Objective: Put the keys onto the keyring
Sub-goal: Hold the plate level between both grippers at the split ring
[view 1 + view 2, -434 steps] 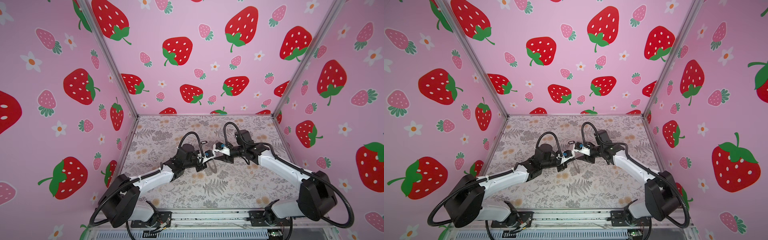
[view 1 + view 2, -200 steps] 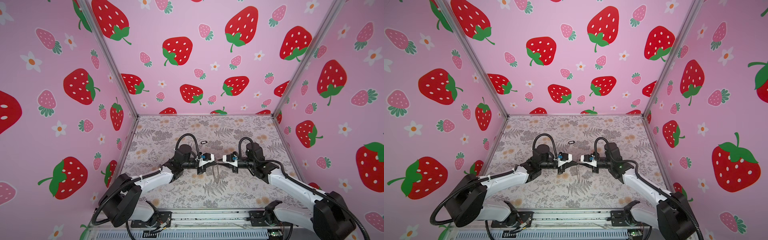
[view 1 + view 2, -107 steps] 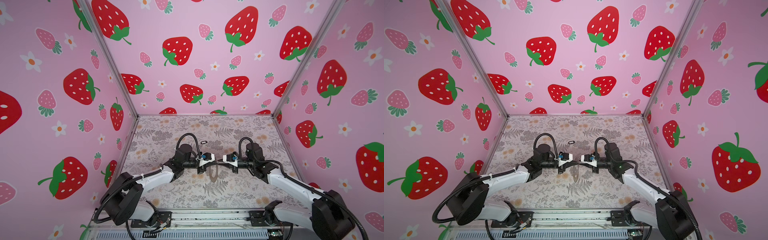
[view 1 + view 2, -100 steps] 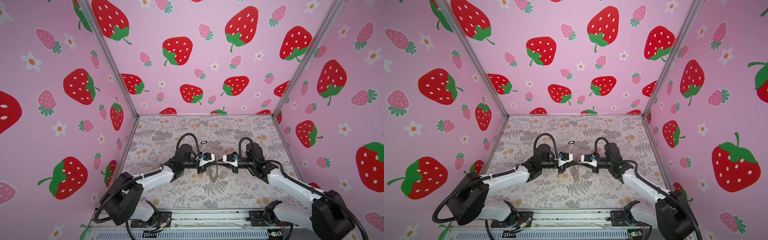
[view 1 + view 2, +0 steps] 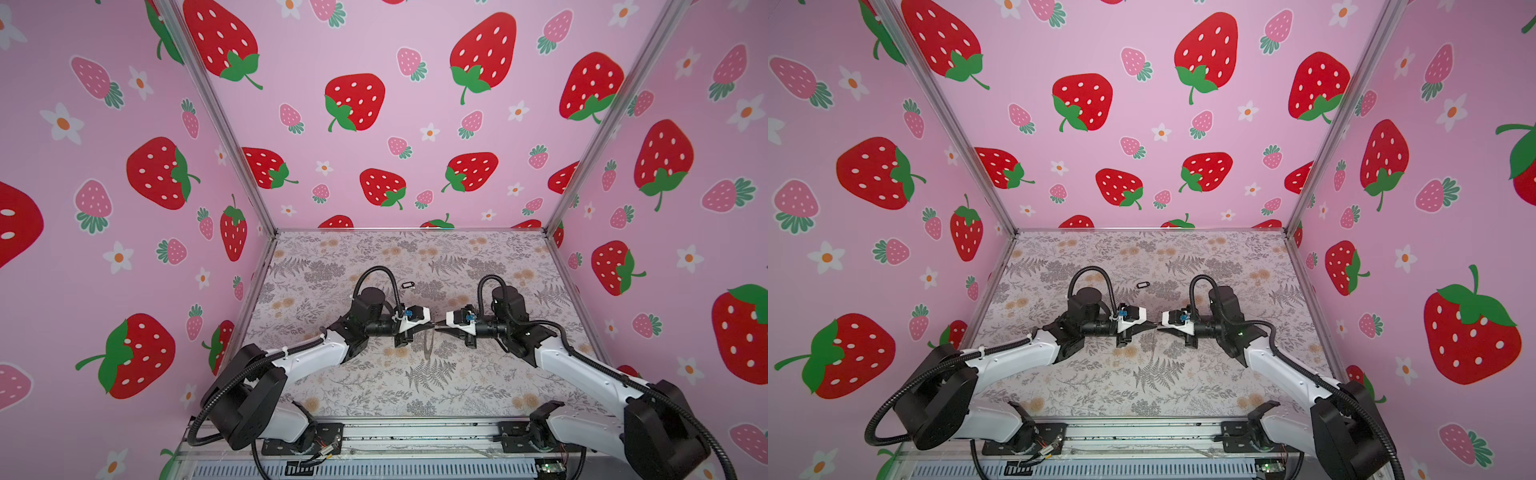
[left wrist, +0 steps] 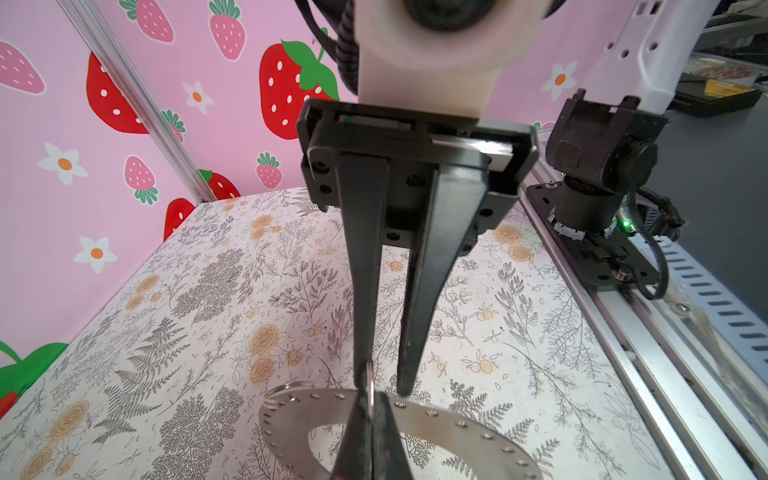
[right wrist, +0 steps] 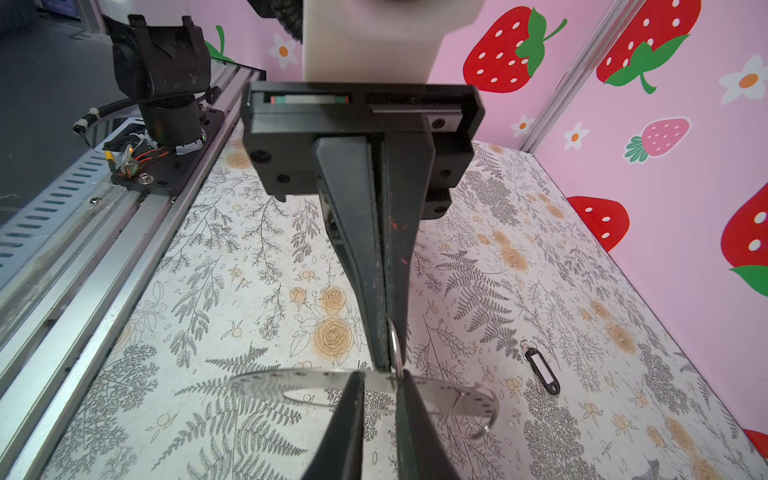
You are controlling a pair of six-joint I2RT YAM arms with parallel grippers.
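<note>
A: How do the two arms stand?

B: Both reach in from the near edge of the floral-printed table [image 5: 478, 266]. Their forearms slant toward the middle and their wrists are turned level. The left gripper [image 5: 428, 328] and the right gripper [image 5: 440, 329] point at each other, tip to tip, above the tabletop.

A: And the jaws?

B: The left gripper's are pressed together, pinching the rim of the large flat silvery metal keyring [image 6: 286, 424] right at one of its small wire loops [image 7: 397, 347]. The disc hangs below the tips, edge-on in both top views. The right gripper's fingers [image 6: 361, 291] stand a little apart, one tip on either side of that same spot. I see no grip there.

A: The keys?

B: A black-rimmed, white-centred oval tag [image 7: 542, 372] lies flat on the table, behind the grippers and well apart from the keyring.

A: What has changed?

B: Two seconds back the pair met farther back and to the left, with the right arm stretched long across the table. That arm has since folded its elbow down and drawn toward its own side. Over the last second the right tips have edged a little closer to each other. The keyring has turned more edge-on, and the tag lies where it lay.
</note>
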